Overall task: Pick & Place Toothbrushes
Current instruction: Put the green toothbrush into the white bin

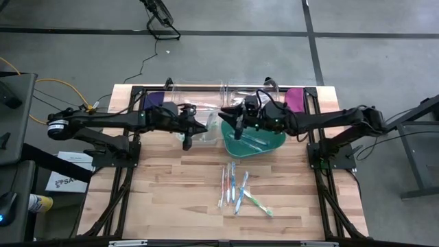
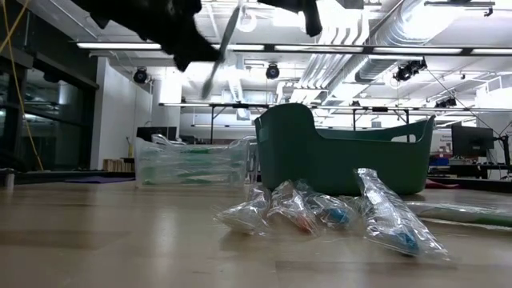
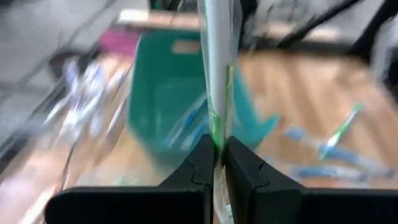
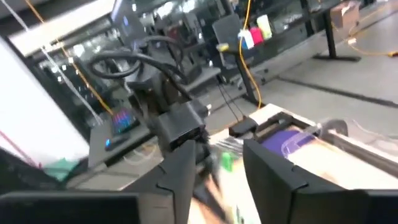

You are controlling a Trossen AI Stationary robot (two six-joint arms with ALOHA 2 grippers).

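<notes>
From above, the left gripper (image 1: 188, 139) hung beside the green plastic basket (image 1: 274, 143); wrapped toothbrushes (image 1: 236, 189) lay on the wooden table (image 1: 164, 192). Its wrist camera showed fingers (image 3: 198, 168) clamped on a green-handled wrapped toothbrush (image 3: 217, 74). The right gripper (image 4: 217, 163) stood close by, empty.

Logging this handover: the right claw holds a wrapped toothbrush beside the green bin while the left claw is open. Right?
Not quite: the arms are swapped. The left wrist view shows the left claw shut on the wrapped toothbrush beside the green bin; the right wrist view shows the right claw open.
</notes>
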